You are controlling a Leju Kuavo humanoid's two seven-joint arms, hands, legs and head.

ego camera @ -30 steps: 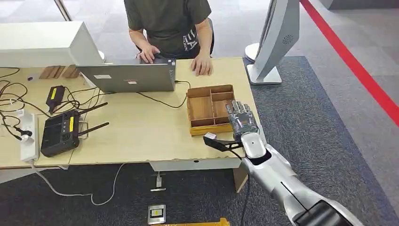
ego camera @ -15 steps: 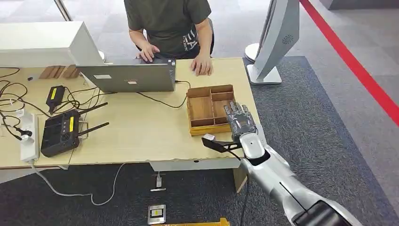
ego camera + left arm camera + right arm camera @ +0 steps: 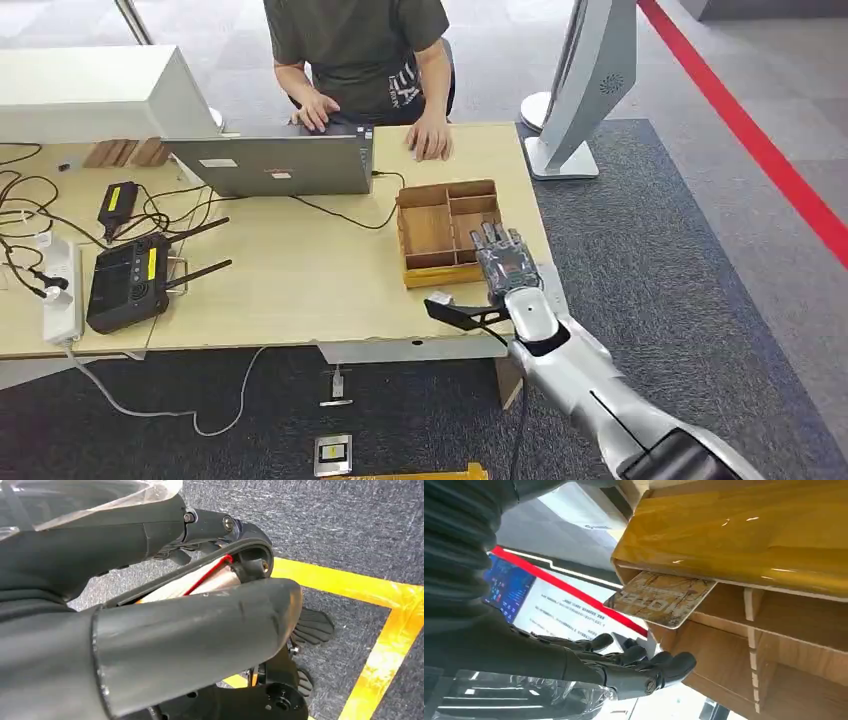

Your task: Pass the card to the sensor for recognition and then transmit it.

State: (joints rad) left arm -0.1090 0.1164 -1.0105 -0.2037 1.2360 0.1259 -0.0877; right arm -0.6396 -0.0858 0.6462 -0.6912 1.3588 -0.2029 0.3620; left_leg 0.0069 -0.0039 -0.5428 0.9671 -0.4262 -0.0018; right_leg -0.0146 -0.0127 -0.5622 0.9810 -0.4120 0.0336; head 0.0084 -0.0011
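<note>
Head view: we see right hand [image 3: 503, 262] over wooden tray [image 3: 425, 228] near table [image 3: 300, 290] edge, fingers spread, empty. Right wrist view: card [image 3: 659, 599] leans in tray compartment, just beyond fingertips [image 3: 674, 664]. Left hand [image 3: 150, 645]: open.

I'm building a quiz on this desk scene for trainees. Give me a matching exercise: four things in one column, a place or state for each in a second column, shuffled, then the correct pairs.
Things
1. card
2. right hand
3. laptop
4. power strip

Places or states
A. open, in front of the seated person
B. at the table's left edge, with cables plugged in
C. leaning in the wooden tray, against its near wall
D. fingers spread over the tray's near right corner

Pairs: 1-C, 2-D, 3-A, 4-B
</note>
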